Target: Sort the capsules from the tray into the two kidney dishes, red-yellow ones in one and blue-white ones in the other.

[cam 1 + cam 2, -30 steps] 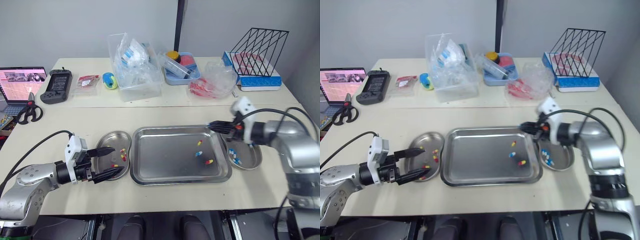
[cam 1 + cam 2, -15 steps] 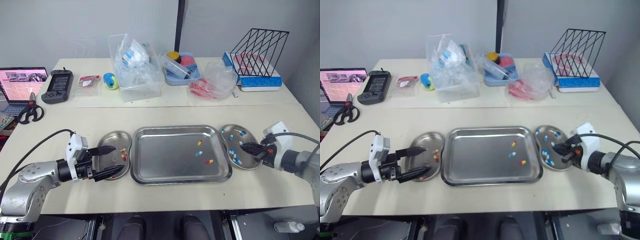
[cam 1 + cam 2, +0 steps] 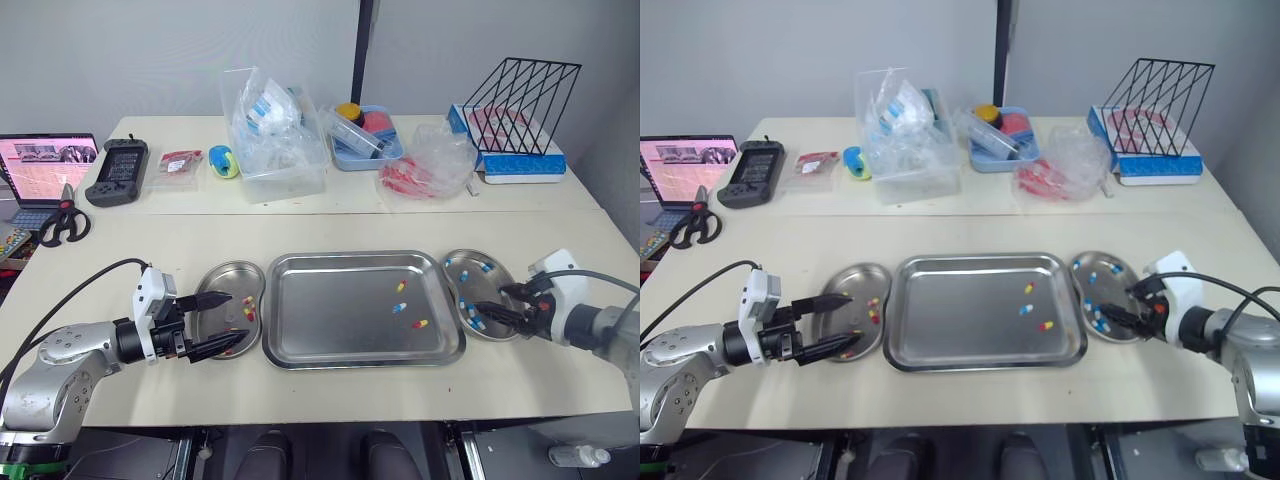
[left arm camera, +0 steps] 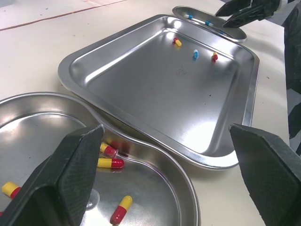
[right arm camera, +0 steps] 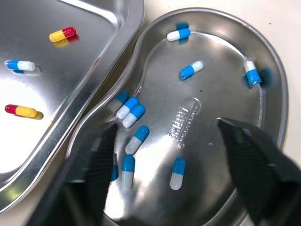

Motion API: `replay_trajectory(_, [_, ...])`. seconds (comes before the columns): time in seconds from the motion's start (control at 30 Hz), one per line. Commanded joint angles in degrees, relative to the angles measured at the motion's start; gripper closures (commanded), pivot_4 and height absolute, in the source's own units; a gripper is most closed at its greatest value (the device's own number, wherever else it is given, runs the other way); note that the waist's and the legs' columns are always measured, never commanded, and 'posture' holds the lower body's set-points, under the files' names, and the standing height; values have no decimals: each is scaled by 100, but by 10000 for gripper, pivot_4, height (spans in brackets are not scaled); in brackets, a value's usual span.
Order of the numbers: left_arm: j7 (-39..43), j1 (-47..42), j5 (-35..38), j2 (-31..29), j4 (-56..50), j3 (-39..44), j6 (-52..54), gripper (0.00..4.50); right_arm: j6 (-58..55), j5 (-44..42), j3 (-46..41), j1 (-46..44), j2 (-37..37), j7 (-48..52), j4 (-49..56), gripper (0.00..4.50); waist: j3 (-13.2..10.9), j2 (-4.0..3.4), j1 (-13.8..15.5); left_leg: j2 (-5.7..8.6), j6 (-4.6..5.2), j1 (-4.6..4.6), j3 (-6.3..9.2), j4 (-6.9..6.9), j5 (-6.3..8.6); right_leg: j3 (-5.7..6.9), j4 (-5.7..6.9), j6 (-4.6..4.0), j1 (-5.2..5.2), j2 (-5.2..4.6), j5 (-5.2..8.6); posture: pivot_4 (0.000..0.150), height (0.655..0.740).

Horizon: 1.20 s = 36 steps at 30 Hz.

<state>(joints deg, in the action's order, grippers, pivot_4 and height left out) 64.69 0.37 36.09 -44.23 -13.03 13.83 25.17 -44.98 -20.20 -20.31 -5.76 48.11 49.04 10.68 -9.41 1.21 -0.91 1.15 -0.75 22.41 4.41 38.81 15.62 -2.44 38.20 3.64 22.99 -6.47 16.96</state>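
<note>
1. The only blue-white capsule (image 3: 398, 307) in the flat steel tray (image 3: 320, 320) lay in the tray's right half, to the left of the right claw (image 3: 495, 303). Its long axis ran nearly across the frame.
2. Two red-yellow capsules lay near it, one above (image 3: 400, 286) and one at the lower right (image 3: 418, 323).
3. The right claw, with fingers apart and empty, hovered over the right steel kidney dish (image 5: 221, 89), which held only blue-white capsules. This arm seemed the nearer one.
4. The left claw (image 3: 235, 318), also apart and empty, hovered over the left kidney dish (image 3: 225, 278), which held red-yellow ones.

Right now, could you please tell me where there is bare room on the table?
Free: the table strip between tray and bin, and the tray's left half. Crowded: left dish under the left tool, right dish under the right tool.
</note>
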Motion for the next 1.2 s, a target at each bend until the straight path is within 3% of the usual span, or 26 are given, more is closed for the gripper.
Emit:
replay_trajectory(0.03, [0, -20, 71, -66, -111, 201, -84, 0, 176, -206, -428, 4, 106, -18, 204, 171, 0, 0, 3, 0, 0, 0, 0, 0, 0, 0, 0, 0, -1, 0, 0, 1500, 7275])
replay_trajectory(0.17, [-66, 2, 103, -107, -38, 440, -83, 0, 687, -420, -953, 358, 18, 193, 395, 171, 0, 0, 23, 0, 0, 0, 1, 0, 0, 2, 0, 0, -1, 0, 0, 1500, 7275])
replay_trajectory(0.37, [-398, 236, 82, -142, 155, 1257, -81, 0, 980, -1481, -2249, 1234, -479, 685, 949, 171, 0, 0, 18, -3, 3, -8, 3, -3, 2, 3, -4, 0, -12, 1, 0, 1500, 7275])
replay_trajectory(0.53, [-578, 753, -22, -170, 283, 1960, -153, 0, 1356, -1594, -2911, 2159, -752, 822, 761, 171, -1, 1, 26, -6, 18, -54, 4, -7, 11, 8, -23, 2, -71, 1, 1, 1500, 7275])
replay_trajectory(0.83, [-616, 1149, -304, -115, 1017, 2458, -684, 0, 2245, -1394, -2975, 2555, -746, 1009, -353, 171, 0, 0, 14, -6, 18, -68, -3, -7, 11, 4, -22, 2, -84, 1, 2, 1500, 7275])
replay_trajectory(1.2, [-692, 1207, -276, -30, 1154, 2457, -858, 0, 2431, -1454, -2824, 2562, -697, 908, -478, 171, 0, 0, 18, -6, 18, -66, -1, -8, 11, 5, -23, 2, -83, 0, 1, 1500, 7275])
